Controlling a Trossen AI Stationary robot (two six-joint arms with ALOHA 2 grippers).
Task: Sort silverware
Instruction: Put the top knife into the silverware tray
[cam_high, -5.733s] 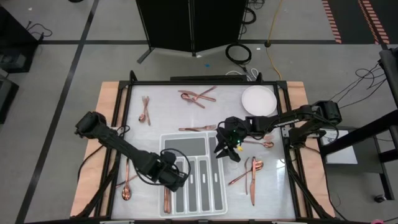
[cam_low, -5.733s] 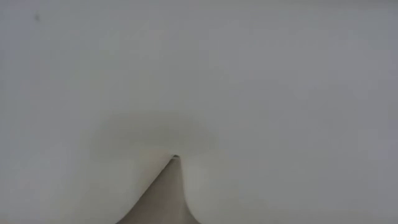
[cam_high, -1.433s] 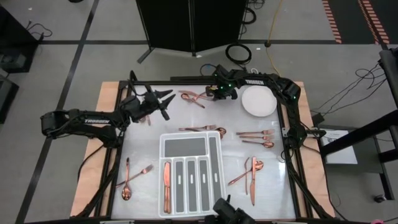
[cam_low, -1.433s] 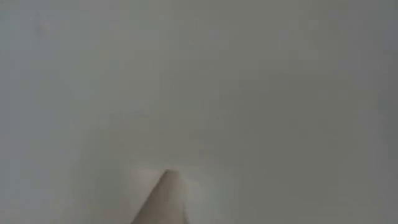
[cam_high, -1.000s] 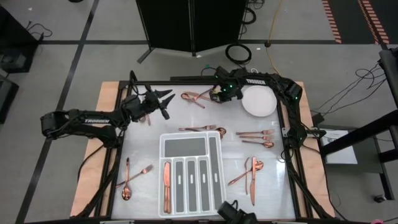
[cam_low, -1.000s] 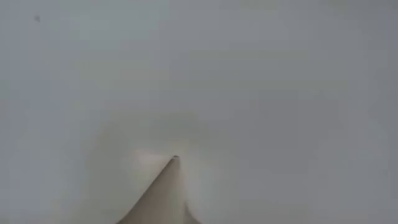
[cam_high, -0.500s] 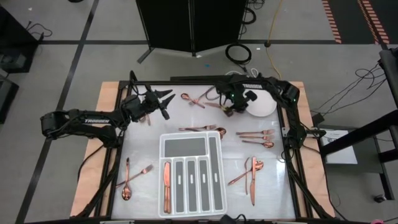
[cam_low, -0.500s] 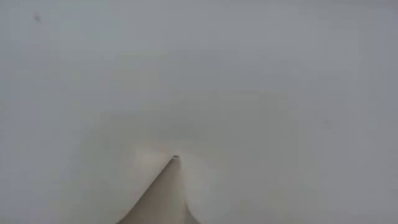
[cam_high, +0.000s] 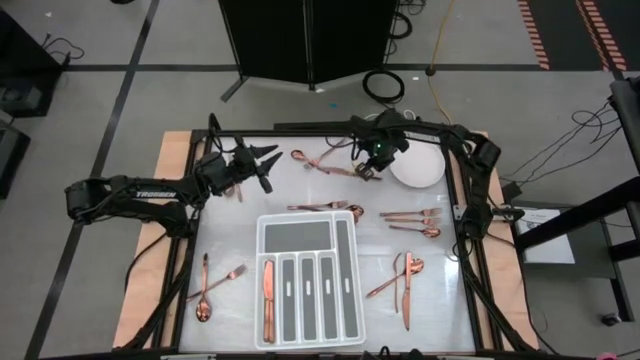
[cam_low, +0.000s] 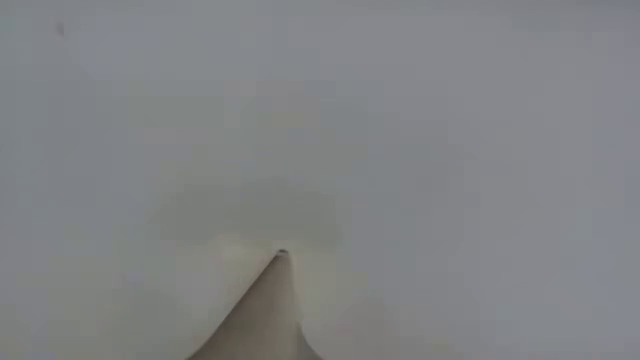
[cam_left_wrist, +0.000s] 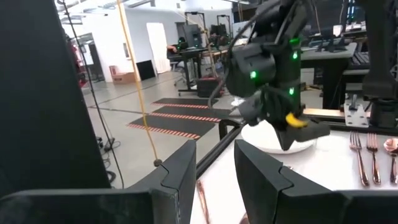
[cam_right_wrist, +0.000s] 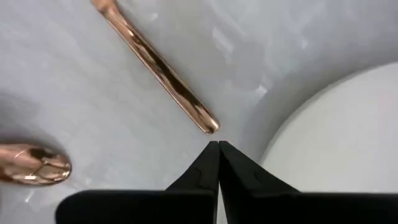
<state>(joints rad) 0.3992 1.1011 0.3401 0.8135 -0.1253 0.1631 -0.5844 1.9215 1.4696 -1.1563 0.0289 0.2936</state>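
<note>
Copper silverware lies scattered flat on the table: a small pile (cam_high: 318, 158) at the far middle, a fork and spoon (cam_high: 325, 207) beyond the tray, forks (cam_high: 410, 215) at the right, and several pieces (cam_high: 400, 280) at the near right. Two knives lie in the white divided tray (cam_high: 305, 240). My right gripper (cam_high: 367, 172) points down, shut and empty, above the end of one handle (cam_right_wrist: 208, 126) next to the white plate (cam_high: 420, 165). My left gripper (cam_high: 268, 167) is held level at the far left, open (cam_left_wrist: 214, 171), with nothing in it.
More silverware lies at the near left (cam_high: 205, 290) and by the left gripper (cam_high: 235, 188). A black frame (cam_high: 330, 128) runs around the table top. The low view shows only a pale surface and a brown pointed thing at the bottom.
My right gripper has left the far pile of silverware and gone toward the near edge and the plate. It has risen and rolled about its own axis, and it has stayed shut.
</note>
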